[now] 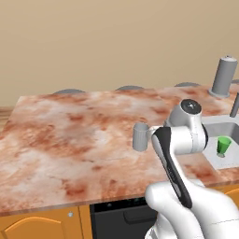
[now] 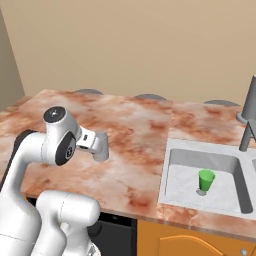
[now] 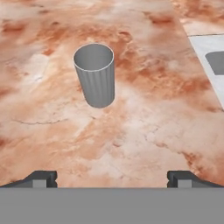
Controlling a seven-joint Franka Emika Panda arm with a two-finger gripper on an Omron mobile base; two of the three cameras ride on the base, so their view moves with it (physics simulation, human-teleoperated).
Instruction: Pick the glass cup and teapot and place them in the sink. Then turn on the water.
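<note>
Approach to the glass cup [image 3: 94, 74] is judged to be the step in hand, the first of the task. The cup is being seen upright on the marbled counter [image 3: 144, 127], well left of the sink [image 2: 176, 165], with its open mouth facing up. The gripper [image 3: 111, 179] is being held with its jaws wide apart and nothing between them, and the cup is lying ahead of the fingertips and off to the left in the hand view. For the next move, the hand is probably being required to shift toward the cup until the wall stands between the jaws, then to close. A small green cup [image 2: 205, 180] is already standing in the sink basin. The tap [image 1: 223, 76] is standing untouched behind the sink.
</note>
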